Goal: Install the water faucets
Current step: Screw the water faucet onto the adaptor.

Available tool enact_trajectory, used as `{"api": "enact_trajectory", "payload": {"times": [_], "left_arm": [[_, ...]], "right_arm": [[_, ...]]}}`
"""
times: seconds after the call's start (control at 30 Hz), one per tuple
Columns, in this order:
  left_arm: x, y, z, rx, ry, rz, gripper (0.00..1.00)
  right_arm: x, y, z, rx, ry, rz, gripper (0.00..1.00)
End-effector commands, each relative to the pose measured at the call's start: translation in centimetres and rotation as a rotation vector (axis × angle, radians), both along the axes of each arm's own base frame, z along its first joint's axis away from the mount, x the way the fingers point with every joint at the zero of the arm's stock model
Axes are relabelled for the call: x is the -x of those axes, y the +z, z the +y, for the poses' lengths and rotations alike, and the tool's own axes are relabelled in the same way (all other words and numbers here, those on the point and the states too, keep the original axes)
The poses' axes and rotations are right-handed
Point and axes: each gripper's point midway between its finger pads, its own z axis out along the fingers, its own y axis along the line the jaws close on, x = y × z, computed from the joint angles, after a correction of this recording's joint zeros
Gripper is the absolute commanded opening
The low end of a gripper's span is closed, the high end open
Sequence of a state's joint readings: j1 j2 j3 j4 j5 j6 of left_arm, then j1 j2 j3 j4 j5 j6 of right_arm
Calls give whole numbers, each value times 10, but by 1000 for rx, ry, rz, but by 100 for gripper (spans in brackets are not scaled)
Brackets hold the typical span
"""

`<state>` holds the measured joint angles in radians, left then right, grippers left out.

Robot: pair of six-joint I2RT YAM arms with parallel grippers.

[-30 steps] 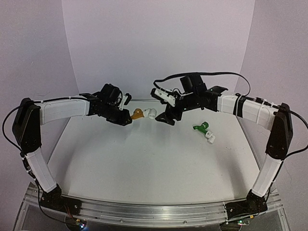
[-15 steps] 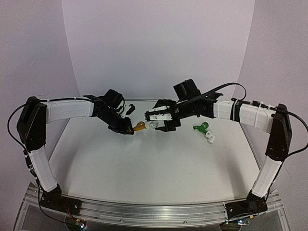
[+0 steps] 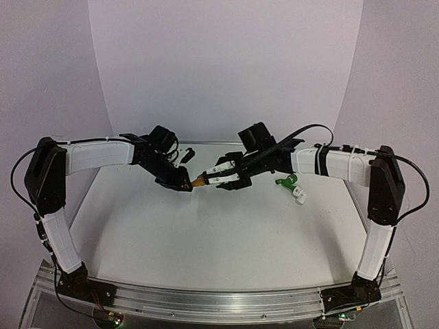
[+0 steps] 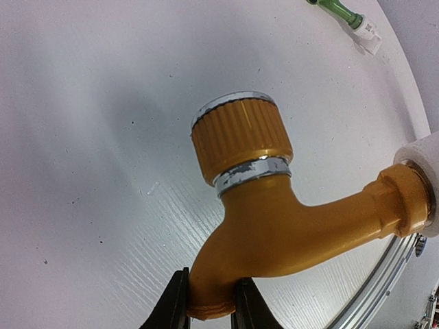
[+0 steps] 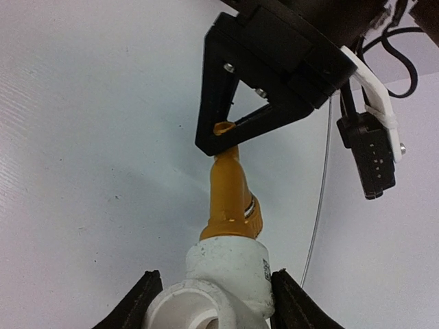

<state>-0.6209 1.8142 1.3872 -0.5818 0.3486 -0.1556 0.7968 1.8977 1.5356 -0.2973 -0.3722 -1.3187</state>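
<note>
The orange-yellow water faucet point(image 3: 199, 181) hangs in the air between the two arms, above the back of the table. My left gripper point(image 4: 209, 305) is shut on its spout tip, and its ribbed knob point(image 4: 240, 137) points away from the fingers. A white pipe fitting point(image 5: 230, 271) sits on the faucet's threaded end. My right gripper point(image 5: 212, 305) is shut on this fitting, one finger on each side. In the right wrist view the left gripper point(image 5: 226, 133) pinches the orange-yellow faucet point(image 5: 230, 195) from above. The green water faucet point(image 3: 287, 181) lies on the table to the right, with its own white fitting point(image 3: 300, 197).
The white table point(image 3: 206, 233) has a metal rail point(image 3: 219, 301) along its near edge. A black camera on a white bracket is mounted at the left wrist. In the left wrist view the green faucet point(image 4: 339, 9) lies at the top right.
My right gripper has swung left and down to the white fitting and closed around it. The left gripper has kept its hold on the orange-yellow faucet and dropped slightly.
</note>
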Motion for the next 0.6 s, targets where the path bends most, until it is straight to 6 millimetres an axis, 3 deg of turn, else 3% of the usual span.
{"api": "enact_trajectory", "payload": {"times": [0.0, 0.2, 0.3, 0.43, 0.57], "left_arm": [[-12, 36, -17, 81, -28, -82, 0], [-22, 40, -14, 50, 19, -132, 0], [-45, 50, -1, 21, 152, -220, 0], [-76, 74, 21, 7, 376, -354, 0], [-85, 97, 31, 36, 491, -512, 0]], "right_arm": [[-11, 16, 12, -69, -52, -27, 41], [-20, 30, 20, -198, -216, 128, 24], [-19, 33, 22, -275, -322, 280, 6], [-34, 29, 26, -406, -557, 495, 4], [-53, 36, 32, -593, -820, 777, 0]]}}
